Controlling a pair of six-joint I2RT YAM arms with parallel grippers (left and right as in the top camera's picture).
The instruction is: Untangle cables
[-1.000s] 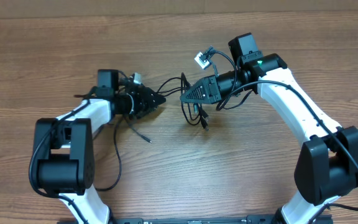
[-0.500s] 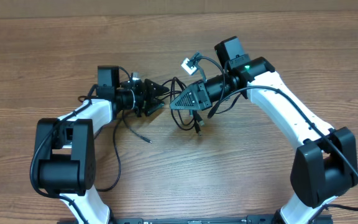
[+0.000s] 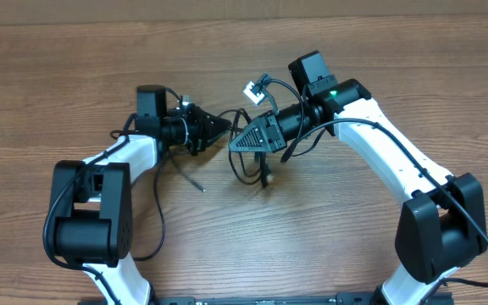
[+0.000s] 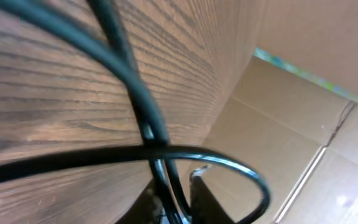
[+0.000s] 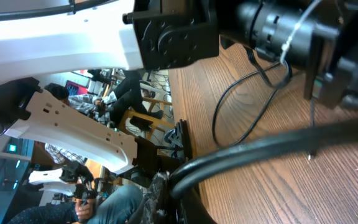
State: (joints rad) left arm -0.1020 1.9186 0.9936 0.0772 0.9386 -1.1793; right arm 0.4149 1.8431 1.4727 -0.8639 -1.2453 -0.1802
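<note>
Our left hand (image 3: 216, 127) is closing on the cables (image 3: 266, 175). Our right hand (image 3: 237, 144), at its four o'clock, pinches them. Loops trail over the desk (image 3: 329, 246).

Robot arms: 2. The left arm (image 3: 130, 154) and the right arm (image 3: 390, 154) stand one on each side of the cable tangle (image 3: 257, 166).

Grippers: 2. The left gripper (image 3: 223, 127) and the right gripper (image 3: 235, 146) are both at the tangle's upper edge.

Wrist motors: 2 black boxes, one (image 3: 149, 100) left of the tangle and one (image 3: 307, 68) up-right of it.

Cable tangle: 1. The cords cross too closely to count separately.

Cord ends seen: 2. The silver-tipped plug (image 3: 267, 180) hangs at the tangle's lower edge; the thin loose end (image 3: 202, 188) lies to its left.

Right wrist camera: 1, above the tangle.

Green indicator light (image 3: 335, 82): 1, up-right of the tangle.

Wooden table (image 3: 329, 246): 1.
</note>
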